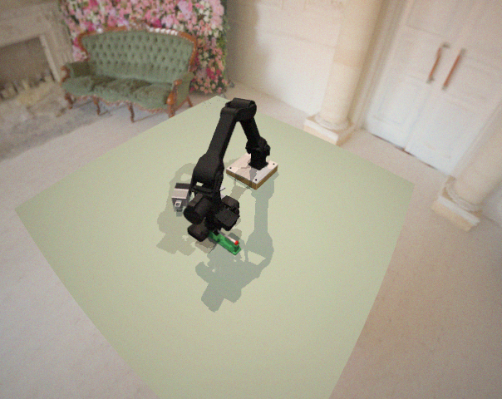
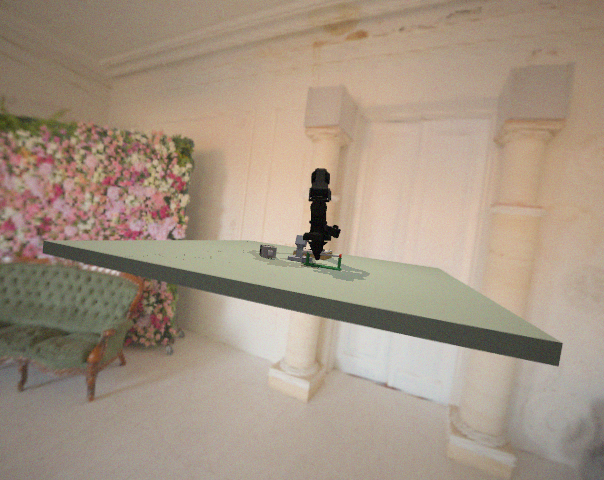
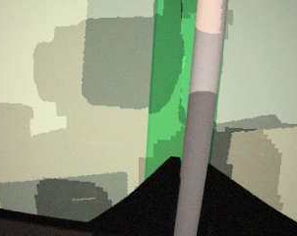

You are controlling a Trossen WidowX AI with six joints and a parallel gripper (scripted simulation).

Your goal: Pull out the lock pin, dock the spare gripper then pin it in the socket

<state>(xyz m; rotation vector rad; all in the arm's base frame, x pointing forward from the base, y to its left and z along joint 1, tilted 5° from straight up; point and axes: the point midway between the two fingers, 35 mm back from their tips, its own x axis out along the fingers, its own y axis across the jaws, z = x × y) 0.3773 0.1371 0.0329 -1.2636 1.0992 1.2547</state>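
My gripper (image 2: 317,258) (image 3: 185,167) is shut on the lock pin (image 1: 236,242) (image 2: 340,255) (image 3: 203,98), a pale rod with a red end. The pin lies lengthwise over the green cradle (image 1: 226,243) (image 2: 323,267) (image 3: 160,128), with its red end at the cradle's far post from the fingers. I cannot tell whether the pin rests on the posts. The grey mount (image 2: 300,249) stands just behind the cradle and is mostly hidden by the arm in the top view. The spare gripper (image 1: 180,193) (image 2: 267,251), a grey block with a small spigot, lies apart on the table, left of the arm.
The arm's white base plate (image 1: 247,169) is behind the work area. The arm's upper links stand over the mount. The green table top (image 1: 285,300) (image 2: 214,268) extends around everything, with its edges well away from the objects.
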